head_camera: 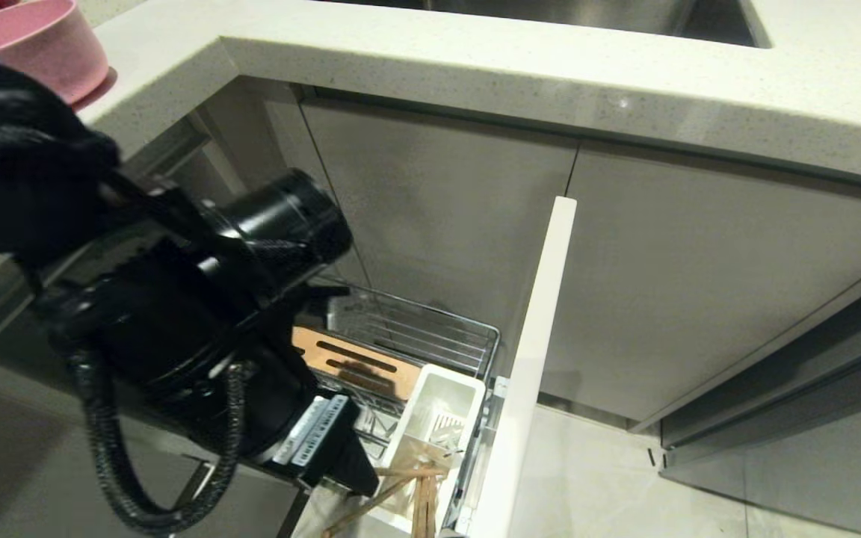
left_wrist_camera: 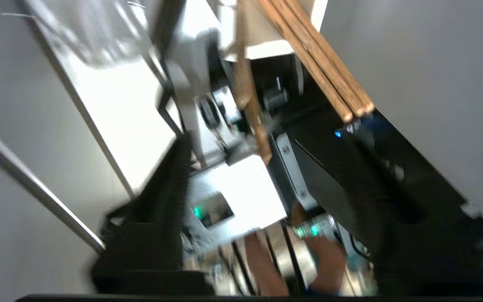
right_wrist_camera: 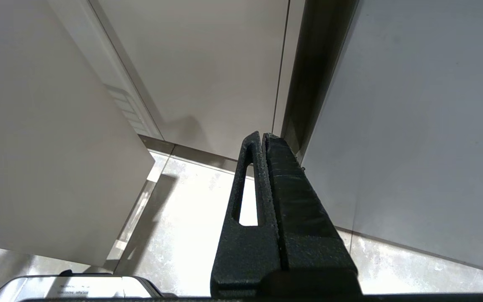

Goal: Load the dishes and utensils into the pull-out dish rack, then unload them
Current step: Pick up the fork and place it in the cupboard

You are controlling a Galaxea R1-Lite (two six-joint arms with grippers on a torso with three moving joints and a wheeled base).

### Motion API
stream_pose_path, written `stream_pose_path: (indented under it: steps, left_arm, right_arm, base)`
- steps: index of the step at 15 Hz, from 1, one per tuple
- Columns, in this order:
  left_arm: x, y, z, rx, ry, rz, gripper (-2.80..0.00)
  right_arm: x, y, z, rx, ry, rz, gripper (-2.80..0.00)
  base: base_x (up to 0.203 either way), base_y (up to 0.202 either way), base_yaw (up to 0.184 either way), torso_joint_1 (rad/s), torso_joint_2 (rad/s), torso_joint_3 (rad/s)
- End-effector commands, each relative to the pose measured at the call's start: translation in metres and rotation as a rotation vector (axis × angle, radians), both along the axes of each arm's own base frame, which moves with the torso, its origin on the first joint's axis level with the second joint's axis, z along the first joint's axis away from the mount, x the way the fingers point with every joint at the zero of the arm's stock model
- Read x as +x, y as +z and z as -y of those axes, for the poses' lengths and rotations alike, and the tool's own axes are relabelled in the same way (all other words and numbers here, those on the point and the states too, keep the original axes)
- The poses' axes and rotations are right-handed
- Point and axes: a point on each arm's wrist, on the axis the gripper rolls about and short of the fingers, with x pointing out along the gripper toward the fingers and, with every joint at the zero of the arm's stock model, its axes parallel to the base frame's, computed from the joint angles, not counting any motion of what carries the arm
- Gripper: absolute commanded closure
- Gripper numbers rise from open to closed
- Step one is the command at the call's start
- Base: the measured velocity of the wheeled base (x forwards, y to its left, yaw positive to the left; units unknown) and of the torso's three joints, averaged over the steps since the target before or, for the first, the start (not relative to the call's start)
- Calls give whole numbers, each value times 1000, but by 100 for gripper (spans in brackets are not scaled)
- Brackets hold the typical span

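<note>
above the white utensil cup [head_camera: 439, 407] holding chopsticks [head_camera: 424, 502], the left hand [head_camera: 352, 467] hangs released, empty

Left arm reached down and forward, left gripper [left_wrist_camera: 266, 235] pointed downward with fingers spread apart, holding nothing. Right gripper [right_wrist_camera: 264, 140] hung parked low, fingers pressed together.

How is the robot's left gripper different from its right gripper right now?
The left gripper is down at the pull-out dish rack, beside the white utensil cup holding the chopsticks; the right gripper hangs by the cabinet fronts, near nothing it could grab. The left gripper's fingers stand apart and empty; the right gripper's fingers are pressed together. Both are black and hold nothing.
</note>
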Motion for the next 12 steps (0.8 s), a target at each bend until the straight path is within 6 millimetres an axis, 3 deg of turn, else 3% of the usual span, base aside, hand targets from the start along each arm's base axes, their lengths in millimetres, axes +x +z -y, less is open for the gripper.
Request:
stream_pose_path:
  steps: [1, 6, 12]
  left_arm:
    - [-30, 38, -33, -77, 34, 167, 0]
    - [-72, 99, -92, -262, 166, 457, 0]
    - [-116, 144, -147, -461, 390, 882, 0]
  right_arm:
    - [2, -7, 0, 0, 0, -25, 0]
    - [2, -7, 0, 0, 0, -25, 0]
    - [2, -7, 0, 0, 0, -25, 0]
  base:
    - [0, 0, 0, 0, 0, 0]
    - [0, 0, 0, 0, 0, 0]
    - [0, 0, 0, 0, 0, 0]
